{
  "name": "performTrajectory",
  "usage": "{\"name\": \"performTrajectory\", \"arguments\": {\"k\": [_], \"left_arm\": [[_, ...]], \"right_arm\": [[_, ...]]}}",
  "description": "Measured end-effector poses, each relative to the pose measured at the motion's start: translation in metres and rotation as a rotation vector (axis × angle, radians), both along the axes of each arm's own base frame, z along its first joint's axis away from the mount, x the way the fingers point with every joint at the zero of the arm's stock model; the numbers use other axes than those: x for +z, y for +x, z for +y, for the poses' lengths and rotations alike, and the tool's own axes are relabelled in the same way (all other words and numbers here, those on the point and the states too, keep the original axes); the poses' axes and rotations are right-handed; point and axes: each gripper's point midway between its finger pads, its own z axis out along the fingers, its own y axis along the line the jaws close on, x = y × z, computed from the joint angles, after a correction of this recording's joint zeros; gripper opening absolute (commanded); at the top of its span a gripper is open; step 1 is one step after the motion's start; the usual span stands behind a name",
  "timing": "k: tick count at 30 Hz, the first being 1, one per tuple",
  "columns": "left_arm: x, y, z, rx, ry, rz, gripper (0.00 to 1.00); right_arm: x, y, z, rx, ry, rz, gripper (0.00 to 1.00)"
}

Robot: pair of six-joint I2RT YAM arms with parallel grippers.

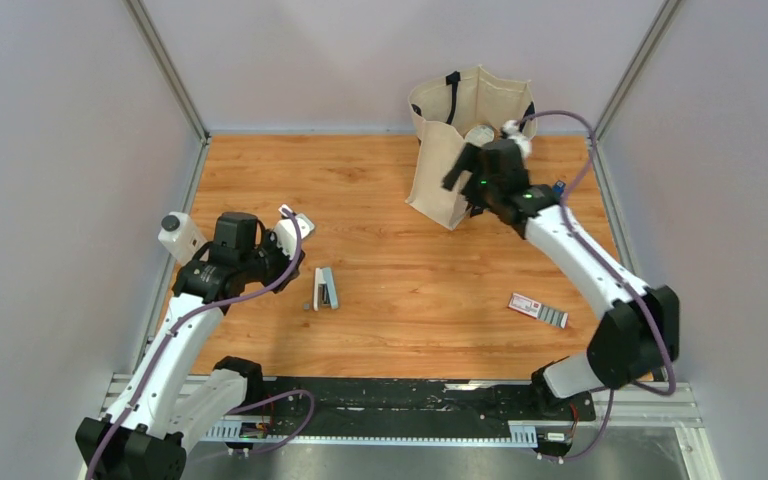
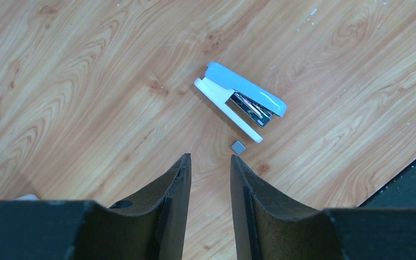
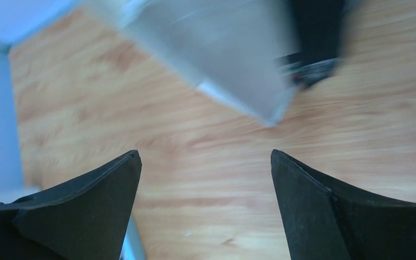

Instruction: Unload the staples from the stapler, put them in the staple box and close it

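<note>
The small pale-blue-and-white plastic stapler [image 2: 241, 103] lay on the orange wooden table [image 1: 410, 330], left of the middle and on its side as far as I could tell. Its top was lifted off the base, so the metal staple channel showed. A tiny grey metal block [image 2: 238, 147], to my eye a clump of staples, sat just beside the open end without touching it. My worry was that the stapler was loose and light, so it could skid or spin if one finger met it before the other. With so narrow a gap between those fingers, a pinch might as easily snap the top shut on the channel as free anything. The little block could be flicked away too.

The left gripper [image 2: 210, 158] hovered over the table just left of the stapler, angled down toward it, fingers partly apart with nothing between them. The right gripper [image 3: 206, 153] was well apart at the far right, beside the beige canvas tote bag [image 1: 440, 170], fingers spread wide and empty. Its wrist view was blurred, so I couldn't tell whether it touched the bag
</note>
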Motion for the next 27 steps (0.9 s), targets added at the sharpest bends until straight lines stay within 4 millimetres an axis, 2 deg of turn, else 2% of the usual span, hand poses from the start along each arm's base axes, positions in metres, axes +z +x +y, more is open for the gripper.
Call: {"name": "performTrajectory", "arguments": {"k": [1,2,4,5,7,9,13,17,19,27], "left_arm": [[0.000,0.000,-0.001,-0.003,-0.003,0.000,0.41],[0.000,0.000,-0.001,-0.006,-0.005,0.002,0.41],[-0.001,-0.001,-0.003,-0.011,-0.009,0.009,0.41],[-0.001,0.000,-0.003,-0.014,-0.010,0.016,0.41],[-0.002,0.001,-0.005,-0.020,-0.014,0.029,0.41],[-0.003,0.001,-0.007,-0.026,-0.018,0.040,0.41],[-0.005,-0.001,-0.009,-0.039,-0.025,0.053,0.41],[-0.005,-0.004,-0.011,-0.057,-0.030,0.059,0.43],[-0.005,-0.004,-0.011,-0.061,-0.030,0.059,0.46],[-0.007,-0.010,-0.009,-0.077,-0.013,0.070,0.47]], "right_arm": [[0.009,0.004,-0.036,-0.074,-0.010,-0.025,0.93],[0.013,0.005,-0.063,-0.134,-0.025,-0.036,0.93],[0.010,0.002,-0.114,-0.243,-0.059,-0.030,0.93],[0.002,-0.001,-0.137,-0.294,-0.079,-0.006,0.93],[-0.017,-0.004,-0.174,-0.375,-0.114,0.060,0.93],[-0.035,-0.003,-0.198,-0.431,-0.137,0.120,0.94],[-0.074,0.004,-0.226,-0.503,-0.187,0.253,0.95],[-0.098,0.020,-0.236,-0.530,-0.234,0.327,0.95],[-0.105,0.029,-0.243,-0.550,-0.248,0.342,0.95],[-0.114,0.067,-0.280,-0.639,-0.282,0.350,0.90]]}}
